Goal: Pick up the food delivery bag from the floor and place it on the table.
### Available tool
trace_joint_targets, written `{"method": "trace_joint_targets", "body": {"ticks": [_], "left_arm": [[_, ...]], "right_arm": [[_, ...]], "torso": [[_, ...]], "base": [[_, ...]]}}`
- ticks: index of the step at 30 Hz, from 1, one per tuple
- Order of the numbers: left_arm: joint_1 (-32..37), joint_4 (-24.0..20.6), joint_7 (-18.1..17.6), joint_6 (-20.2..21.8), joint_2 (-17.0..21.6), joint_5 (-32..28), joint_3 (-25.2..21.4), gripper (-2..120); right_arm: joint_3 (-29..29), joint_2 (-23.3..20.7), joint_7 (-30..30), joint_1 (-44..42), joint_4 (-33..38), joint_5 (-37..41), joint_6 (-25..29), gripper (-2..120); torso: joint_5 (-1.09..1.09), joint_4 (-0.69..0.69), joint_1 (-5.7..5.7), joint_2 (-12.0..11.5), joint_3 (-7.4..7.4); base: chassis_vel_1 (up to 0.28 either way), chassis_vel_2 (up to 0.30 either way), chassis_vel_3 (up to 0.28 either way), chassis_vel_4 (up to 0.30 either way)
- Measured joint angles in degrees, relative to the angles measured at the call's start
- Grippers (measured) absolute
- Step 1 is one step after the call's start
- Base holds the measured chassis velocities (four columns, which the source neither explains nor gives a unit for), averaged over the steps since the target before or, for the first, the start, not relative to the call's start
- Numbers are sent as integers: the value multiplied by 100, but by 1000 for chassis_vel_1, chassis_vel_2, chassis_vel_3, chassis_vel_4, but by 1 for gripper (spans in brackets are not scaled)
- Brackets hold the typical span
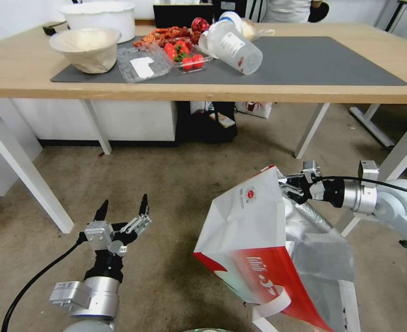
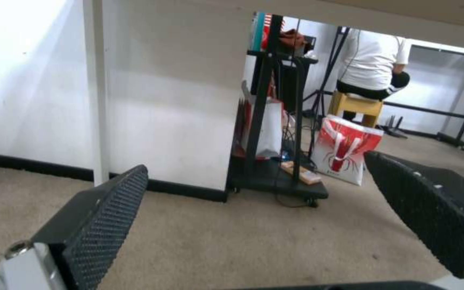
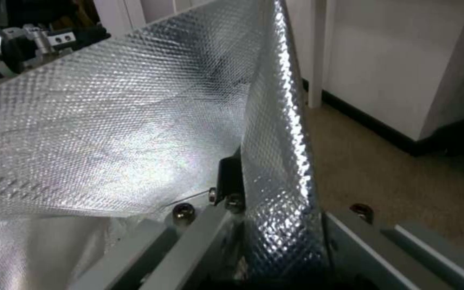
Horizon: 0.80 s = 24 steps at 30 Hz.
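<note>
Right hand [image 1: 290, 184] reaches in from the right, wrist roughly level, fingers clamped on the top rim of the food delivery bag [image 1: 254, 230] at its upper corner. In the right wrist view the foil wall [image 3: 275, 121] runs pinched between the two finger mounts, one black fingertip [image 3: 228, 177] visible against the lining. Bag hangs tilted, mouth opened toward the right with silver lining showing, red band and a white strap handle [image 1: 272, 302] low at the near side, small round red logo [image 1: 250, 193] on the white face. Cannot tell whether its lower edge touches the floor [image 1: 176, 198]; it sits in front of the worktop [image 1: 28, 69], below its edge, right of centre.

Left hand [image 1: 122, 210] low on the left, forearm pointing forward and up, fingers spread wide apart, holding nothing, well apart from the bag. Left wrist view: both ribbed pads [image 2: 103, 217] apart over bare carpet.

Worktop carries a grey mat [image 1: 314, 60], bowl [image 1: 86, 48], tipped clear cup [image 1: 233, 46], strawberry tray [image 1: 185, 57].
</note>
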Motion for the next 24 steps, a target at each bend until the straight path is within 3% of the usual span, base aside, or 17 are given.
{"method": "trace_joint_targets", "body": {"ticks": [24], "left_arm": [[-62,-3,-5,67,-1,4,-17,100]], "right_arm": [[-178,39,185,166,97,250,-33,0]], "torso": [[0,0,0,0,0]], "base": [[0,0,0,0]]}}
